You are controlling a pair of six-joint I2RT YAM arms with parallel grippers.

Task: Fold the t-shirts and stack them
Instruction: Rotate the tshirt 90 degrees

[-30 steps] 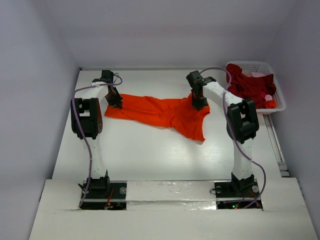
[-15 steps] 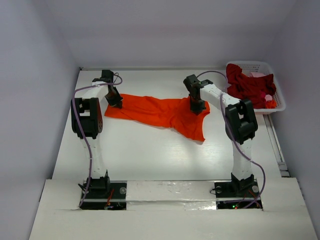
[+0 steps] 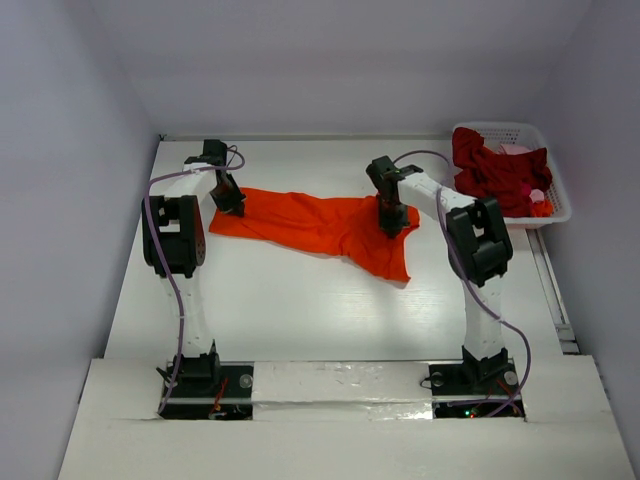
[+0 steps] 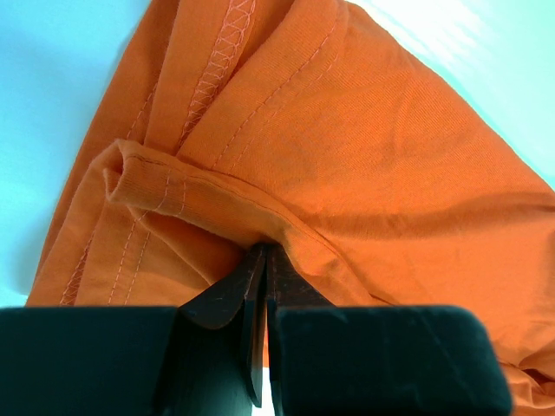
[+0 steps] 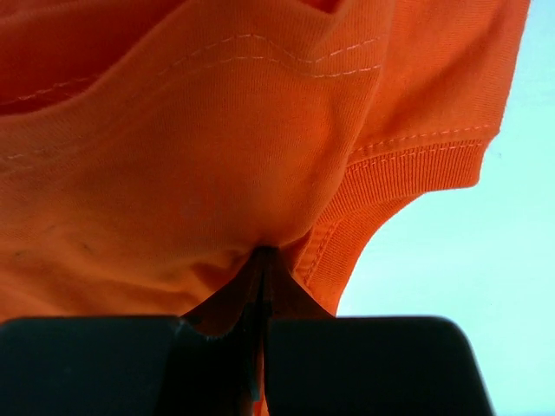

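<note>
**End effectors, pair: both pinched on the orange shirt, spreading step**

Left end effector (image 3: 232,203): jaws closed to a sliver on a folded, stitched hem of the orange t-shirt (image 3: 320,225). In the wrist view several layers bunch just ahead of the grip.

Right end effector (image 3: 390,222): jaws likewise pinched tight, gripping cloth beside a ribbed band. Collar or cuff, cannot tell which.

Orange t-shirt: lies rumpled on the tabletop (image 3: 300,310), strung between the two end effectors. A loose flap trails nearward of the right one.

Remaining stock: dark red t-shirts (image 3: 490,172) heaped in the white basket (image 3: 495,126), outboard of the right end effector and well apart from it. A pinkish one (image 3: 516,150) shows among them.

Step in hand (judged): laying the garment flat before the first fold. The task is early, with nothing folded or stacked.

Handling notes (judged):
- Draw the two grips apart evenly and low over the tabletop until the wrinkles between them pull out.
- Hold both sides level, since one higher would twist the body.
- Both holds are on edges only, and a hard tug may slip a layer free at the left.
- Let go only once the cloth rests flat.
</note>
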